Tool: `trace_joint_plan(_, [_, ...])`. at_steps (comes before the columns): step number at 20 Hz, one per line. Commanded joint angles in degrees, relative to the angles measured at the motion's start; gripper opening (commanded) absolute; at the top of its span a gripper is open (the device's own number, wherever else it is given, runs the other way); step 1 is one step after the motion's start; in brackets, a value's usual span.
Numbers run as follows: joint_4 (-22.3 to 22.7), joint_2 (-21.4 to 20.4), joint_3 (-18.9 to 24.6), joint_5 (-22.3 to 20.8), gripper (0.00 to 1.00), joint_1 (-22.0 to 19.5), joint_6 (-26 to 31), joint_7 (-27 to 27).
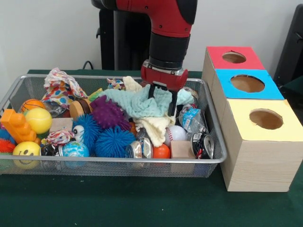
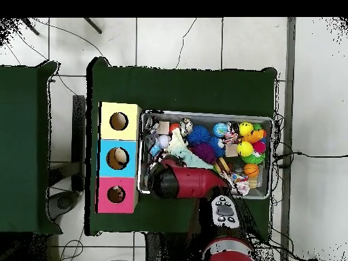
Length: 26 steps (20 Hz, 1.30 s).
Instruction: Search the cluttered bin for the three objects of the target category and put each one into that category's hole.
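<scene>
The claw (image 1: 162, 100) stands open, its fingers down astride the teal cloth (image 1: 137, 101), which lies directly underneath, holding nothing yet.

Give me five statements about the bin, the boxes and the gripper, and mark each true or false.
1. The gripper is over the pale green cloth. True.
2. The yellow box sits farthest from the camera in the front view. False: it is nearest; the red box is farthest.
3. The smiley ball lies in the bin. True.
4. The blue box is between the other two. True.
5. The bin is solid plastic. False: it is wire mesh.
</scene>
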Motion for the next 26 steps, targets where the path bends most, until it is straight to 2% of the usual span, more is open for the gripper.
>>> trace_joint_plan(1, [-8.9,5.2,-7.1,2.9,1.00,3.3,1.3,7.7])
trace_joint_plan(4, [-13.0,8.6,-11.5,3.3,1.00,5.4,1.7,7.2])
trace_joint_plan(10, [-19.2,12.7,-12.1,3.6,1.00,3.5,1.8,5.2])
trace_joint_plan(14, [-23.9,13.9,-10.7,2.6,1.00,1.3,4.5,2.1])
trace_joint_plan(18, [-30.4,17.0,-5.6,1.6,1.00,-3.7,8.7,-2.7])
trace_joint_plan(20, [-32.4,18.2,-3.3,0.8,1.00,-5.7,9.7,-4.4])
trace_joint_plan(23, [-33.0,18.3,-0.5,-0.8,1.00,-8.0,10.0,-6.1])
trace_joint_plan(24, [-32.3,17.8,0.8,-2.0,0.00,-8.9,9.5,-5.7])
trace_joint_plan(26, [-30.3,16.6,3.7,-2.4,0.00,-11.1,9.0,-6.8])
